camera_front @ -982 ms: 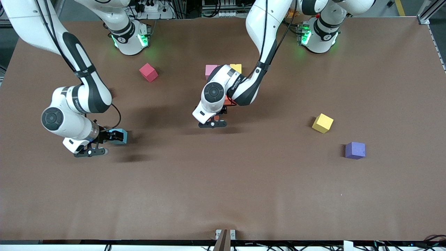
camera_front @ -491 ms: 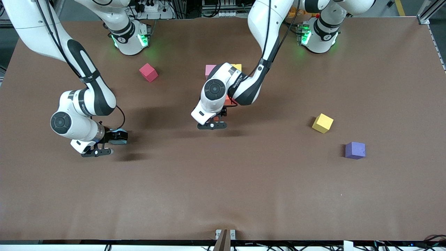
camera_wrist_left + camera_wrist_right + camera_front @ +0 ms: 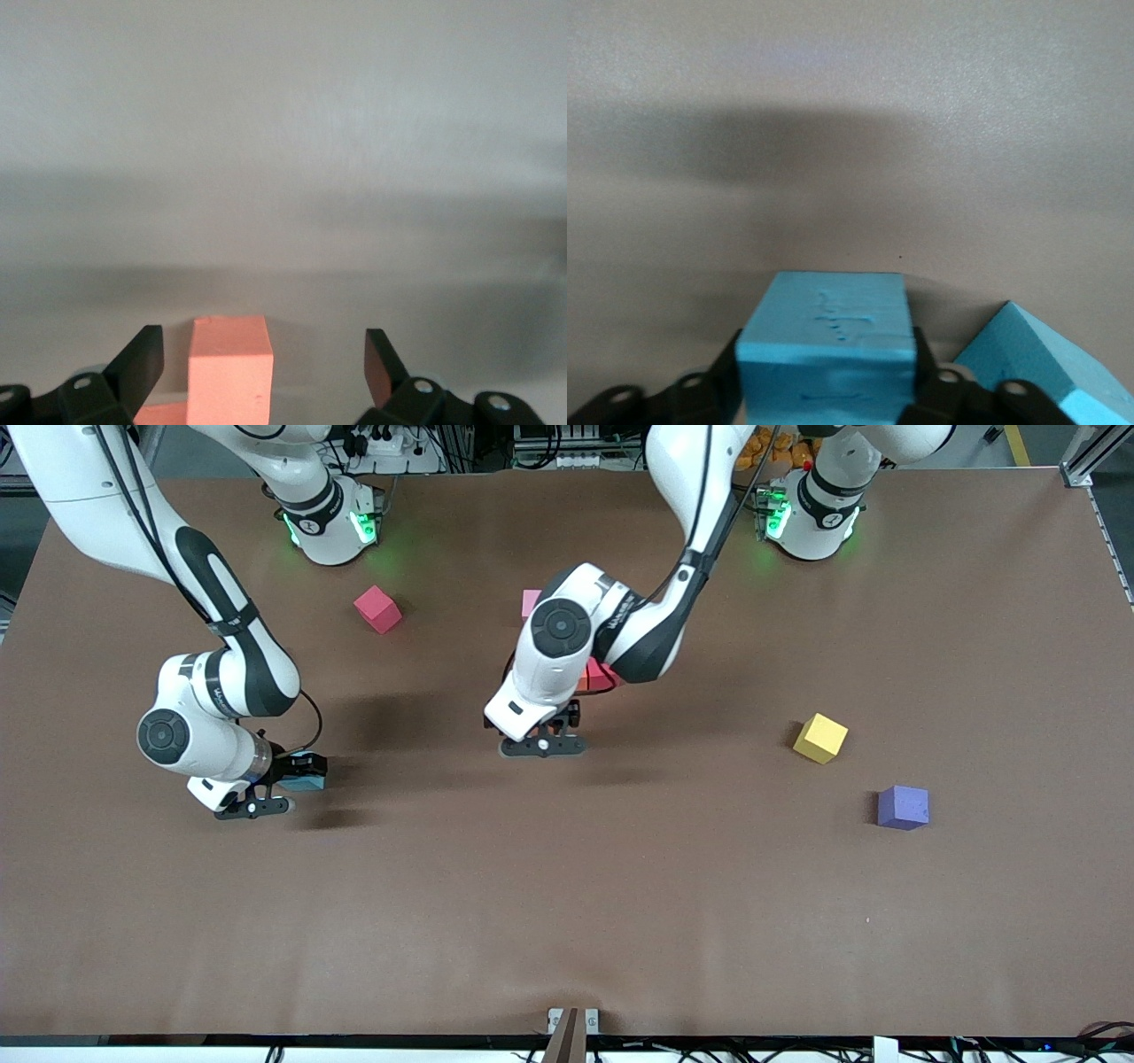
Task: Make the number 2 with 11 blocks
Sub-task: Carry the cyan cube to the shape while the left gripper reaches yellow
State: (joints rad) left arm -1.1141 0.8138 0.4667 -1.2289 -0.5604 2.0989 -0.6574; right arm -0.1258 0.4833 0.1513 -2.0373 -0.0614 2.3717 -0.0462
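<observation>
Foam, light and squashy: right gripper [image 3: 824, 390] closing on teal-blue block [image 3: 824, 341] square across flat side faces; left gripper [image 3: 261, 376] gapes wide, empty, over orange block [image 3: 229, 372]

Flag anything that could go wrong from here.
1. The right end effector is closing on one teal block with a second teal block close beside it; lifting could nudge that one.
2. The left end effector is open well above an orange block sitting off-centre; coming back down could knock it.
</observation>
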